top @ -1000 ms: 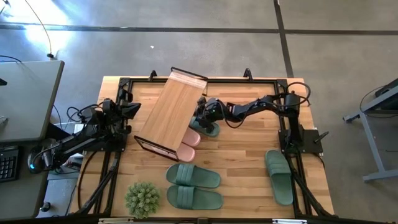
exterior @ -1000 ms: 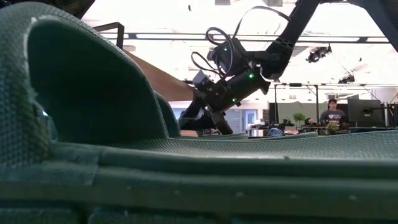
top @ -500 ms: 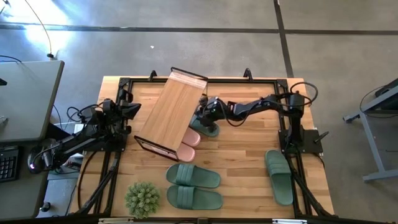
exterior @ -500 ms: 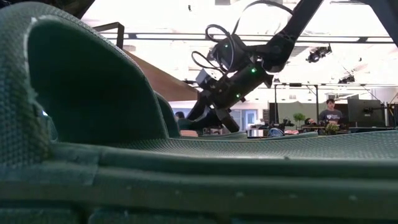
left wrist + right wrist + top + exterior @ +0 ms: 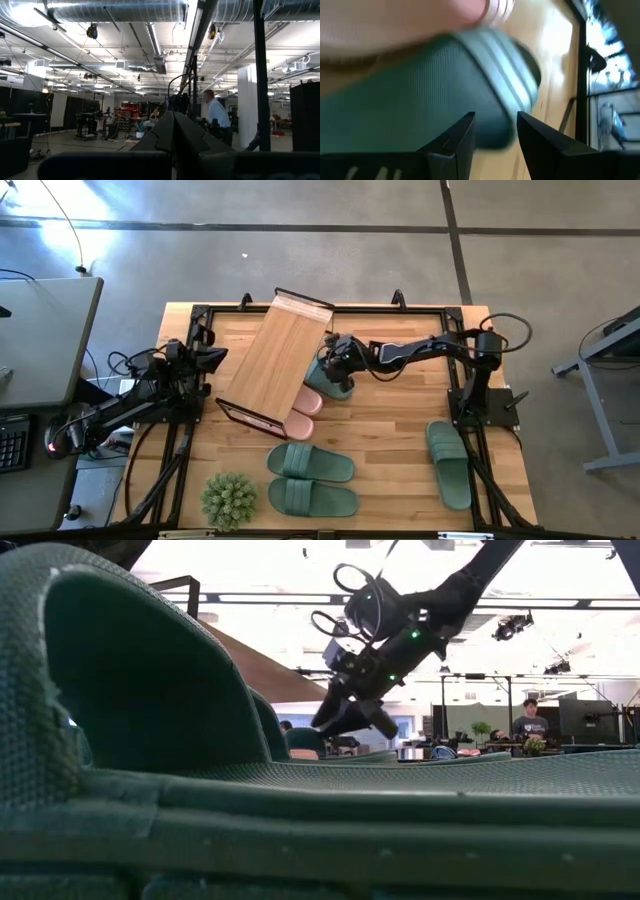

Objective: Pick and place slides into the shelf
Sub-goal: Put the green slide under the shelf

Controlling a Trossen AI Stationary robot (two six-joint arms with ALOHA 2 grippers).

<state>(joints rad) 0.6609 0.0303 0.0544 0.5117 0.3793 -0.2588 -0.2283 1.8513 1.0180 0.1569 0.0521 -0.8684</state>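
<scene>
Wooden worktop (image 5: 400,430) | right gripper (image 5: 333,367) has shifted along green slide (image 5: 333,383) in shelf (image 5: 272,360); fingers (image 5: 455,142) parted, clear above the slide, holding nothing | slide already shelved | left gripper (image 5: 212,358) parked at worktop's left edge

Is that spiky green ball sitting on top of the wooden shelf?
No, the spiky green ball sits on the table's near edge, apart from the shelf, beside a pair of green slides.
</scene>
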